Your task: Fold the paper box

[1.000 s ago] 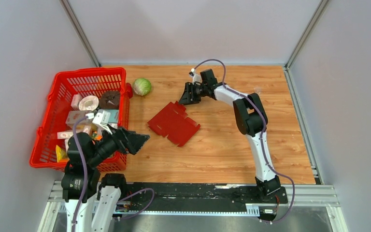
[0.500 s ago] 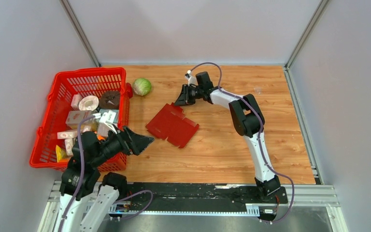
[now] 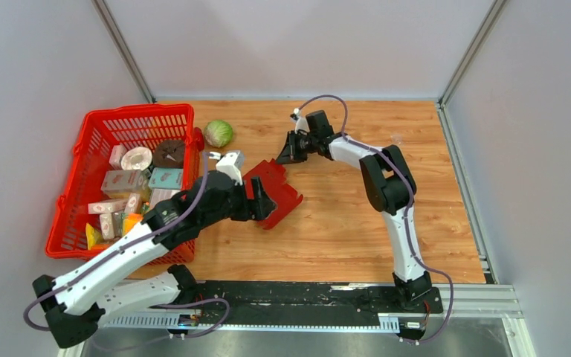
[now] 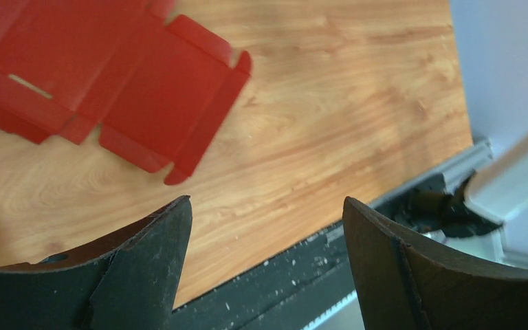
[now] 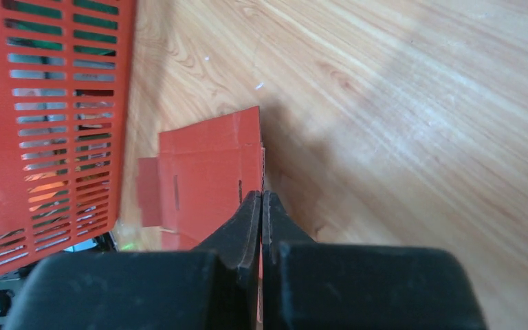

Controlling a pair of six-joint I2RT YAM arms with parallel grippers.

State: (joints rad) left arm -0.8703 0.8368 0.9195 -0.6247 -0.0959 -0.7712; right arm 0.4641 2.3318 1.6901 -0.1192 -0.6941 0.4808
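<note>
The paper box (image 3: 281, 187) is a flat dark red die-cut sheet with notched flaps, lying on the wooden table left of centre. My right gripper (image 3: 284, 155) is at its far edge and is shut on that edge. In the right wrist view the thin red edge runs in between the closed jaws of the right gripper (image 5: 261, 196), and the paper box (image 5: 206, 161) spreads out to the left. My left gripper (image 3: 264, 204) reaches over the sheet's near-left part and hides it. In the left wrist view the left gripper (image 4: 267, 203) is open and empty, with the paper box (image 4: 110, 75) beyond it.
A red mesh basket (image 3: 130, 117) holding several cartons stands at the left, close to the sheet, and shows as a slotted wall (image 5: 55, 103) in the right wrist view. A green cabbage (image 3: 218, 134) lies behind the sheet. The black rail (image 4: 385, 227) runs along the near edge.
My left arm has swung out from beside the basket to over the sheet's near-left part. My right gripper has shut on the sheet's far edge, and the sheet has shifted slightly.
</note>
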